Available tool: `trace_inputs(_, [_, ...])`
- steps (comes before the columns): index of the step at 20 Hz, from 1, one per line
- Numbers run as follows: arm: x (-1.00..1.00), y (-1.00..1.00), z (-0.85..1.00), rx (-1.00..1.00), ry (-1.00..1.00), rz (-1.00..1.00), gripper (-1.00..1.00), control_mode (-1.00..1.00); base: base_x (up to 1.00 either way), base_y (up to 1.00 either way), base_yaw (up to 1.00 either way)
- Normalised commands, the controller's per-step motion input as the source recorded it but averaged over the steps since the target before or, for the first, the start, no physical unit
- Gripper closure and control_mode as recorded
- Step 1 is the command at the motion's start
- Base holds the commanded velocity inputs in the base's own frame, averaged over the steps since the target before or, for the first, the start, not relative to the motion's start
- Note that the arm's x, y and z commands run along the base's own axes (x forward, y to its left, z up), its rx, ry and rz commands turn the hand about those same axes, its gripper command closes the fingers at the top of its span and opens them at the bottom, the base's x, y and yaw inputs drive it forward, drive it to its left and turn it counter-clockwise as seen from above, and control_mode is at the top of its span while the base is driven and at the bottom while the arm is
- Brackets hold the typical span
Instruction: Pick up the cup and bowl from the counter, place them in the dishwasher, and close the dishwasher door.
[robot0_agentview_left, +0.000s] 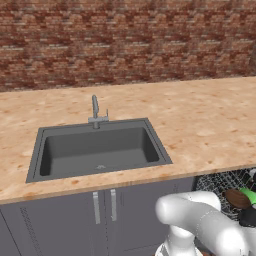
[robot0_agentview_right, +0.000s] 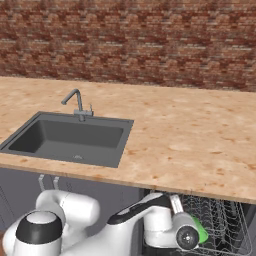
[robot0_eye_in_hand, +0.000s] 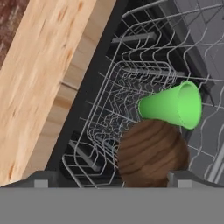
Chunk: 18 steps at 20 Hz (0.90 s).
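The pincer (robot0_eye_in_hand: 107, 178) hangs low over the open dishwasher (robot0_eye_in_hand: 131, 87). In the hand view its two dark finger tips (robot0_eye_in_hand: 39, 179) poke up at the bottom, one on each side, far apart. The brown bowl (robot0_eye_in_hand: 152, 153) lies beyond them, off toward the right one, and the tips do not squeeze it.

The bowl is round and looks like wood. It lies in the grey wire rack (robot0_eye_in_hand: 109, 113). Just beside it, touching or almost touching, lies the green cup (robot0_eye_in_hand: 173, 105). The cup is tipped on its side, with its wide mouth turned away from the bowl.

The rack sits inside the dark box of the dishwasher. Next to it runs the light tan counter (robot0_eye_in_hand: 39, 78).

In the left base view, the white arm (robot0_agentview_left: 200, 220) bends down at the lower right. Past it, the bowl (robot0_agentview_left: 237, 199) and a bit of the cup (robot0_agentview_left: 248, 194) rest in the rack (robot0_agentview_left: 220, 182) under the counter (robot0_agentview_left: 200, 115).

In the right base view, the arm (robot0_agentview_right: 125, 225) reaches to the right, and a small piece of the cup (robot0_agentview_right: 201, 232) peeks out behind the hand. The rack (robot0_agentview_right: 220, 220) is under the counter's edge there too.

Further off, a dark grey sink (robot0_agentview_left: 97, 147) with a tap (robot0_agentview_left: 96, 112) is set in the counter. Grey cabinet doors (robot0_agentview_left: 75, 220) with silver handles are below it. A red brick wall (robot0_agentview_left: 125, 40) stands behind.
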Motion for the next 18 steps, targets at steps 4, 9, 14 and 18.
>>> trace_inputs(4, [-0.15, 0.0, 0.29, 0.05, 0.0, 0.0, -1.0, -1.0, 0.0, 0.0, 0.0])
trace_inputs(9, [-0.29, 0.0, 0.26, 0.06, 0.0, 0.0, -1.0, -1.0, 0.0, 0.0, 0.0])
trace_inputs(14, [-0.39, -0.03, 0.22, 0.07, -0.01, 0.0, -1.0, -1.0, 0.0, 0.0, 0.0])
trace_inputs(18, [-0.51, 0.0, 0.16, 0.03, -0.03, 0.0, -1.0, -1.0, 0.0, 0.0, 0.0])
